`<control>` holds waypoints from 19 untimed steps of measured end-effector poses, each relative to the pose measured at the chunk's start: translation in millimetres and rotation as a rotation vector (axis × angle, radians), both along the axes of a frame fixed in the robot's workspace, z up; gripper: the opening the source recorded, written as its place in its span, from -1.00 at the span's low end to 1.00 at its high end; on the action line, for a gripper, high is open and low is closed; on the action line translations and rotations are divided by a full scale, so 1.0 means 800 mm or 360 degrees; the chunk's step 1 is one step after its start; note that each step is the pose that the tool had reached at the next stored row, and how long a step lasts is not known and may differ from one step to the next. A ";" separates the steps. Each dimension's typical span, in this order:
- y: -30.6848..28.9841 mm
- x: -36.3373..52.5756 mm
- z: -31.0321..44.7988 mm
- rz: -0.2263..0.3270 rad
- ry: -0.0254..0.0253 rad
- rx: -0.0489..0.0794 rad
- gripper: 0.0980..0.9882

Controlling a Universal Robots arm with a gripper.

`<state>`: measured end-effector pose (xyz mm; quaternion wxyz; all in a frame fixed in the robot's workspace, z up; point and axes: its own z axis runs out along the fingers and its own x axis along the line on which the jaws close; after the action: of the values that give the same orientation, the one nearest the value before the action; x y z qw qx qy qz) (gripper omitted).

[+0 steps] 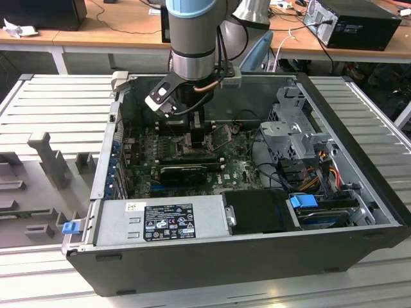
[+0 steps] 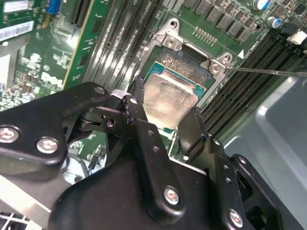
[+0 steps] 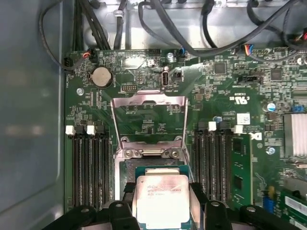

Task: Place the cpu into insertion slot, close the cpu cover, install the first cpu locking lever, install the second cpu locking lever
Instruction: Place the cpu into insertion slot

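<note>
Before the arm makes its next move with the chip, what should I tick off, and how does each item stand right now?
1. Grip: ok. The hand clamps the cpu by two opposite edges in both wrist views.
2. cpu cover open: ok, swung back off the insertion slot.
3. Slot free of loose objects: ok where it is exposed; under the cpu, cannot tell.
4. cpu square to the slot: ok, their edges run roughly parallel in the first wrist view.
5. cpu seated in the slot: cannot tell.
</note>
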<state>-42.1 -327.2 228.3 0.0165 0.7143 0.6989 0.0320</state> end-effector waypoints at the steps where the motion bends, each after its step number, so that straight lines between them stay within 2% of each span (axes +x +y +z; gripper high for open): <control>1: 0.0009 0.000 -0.0017 0.0000 -0.00001 0.0000 -0.04; 8: 0.0062 -0.002 -0.0209 0.0000 0.00000 0.0001 -0.04; 19: 0.0067 -0.002 -0.0229 0.0000 0.00000 0.0001 -0.04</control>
<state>-43.6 -321.8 210.0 0.0163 0.7143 0.6989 0.0322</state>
